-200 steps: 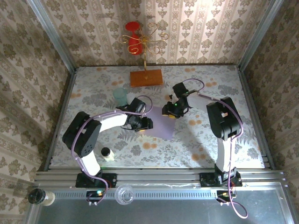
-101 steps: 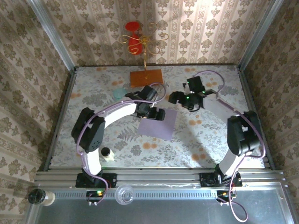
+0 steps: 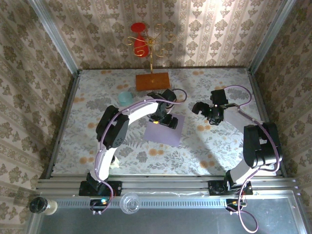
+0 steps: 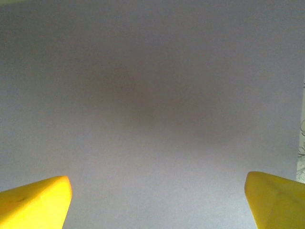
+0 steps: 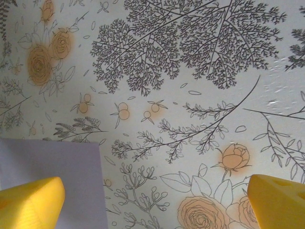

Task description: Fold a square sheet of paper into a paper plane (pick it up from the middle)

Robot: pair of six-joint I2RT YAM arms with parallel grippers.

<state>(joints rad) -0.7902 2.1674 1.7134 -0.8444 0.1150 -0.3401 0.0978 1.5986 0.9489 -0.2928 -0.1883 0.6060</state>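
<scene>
From above: one lilac sheet [image 3: 163,135] lies mid-desk, left gripper [image 3: 165,122] over its far edge, right gripper [image 3: 207,116] beyond its right edge.

Left wrist: two yellow fingertips [image 4: 33,202] spread wide over the sheet.

Right wrist: two fingertips [image 5: 28,202] spread wide, one sheet corner beneath one of them.

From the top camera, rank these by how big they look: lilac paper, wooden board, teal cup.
1. square sheet of paper: largest, even though it is partly covered.
2. wooden board: about as wide, but shallower.
3. teal cup: clearly smallest.
</scene>
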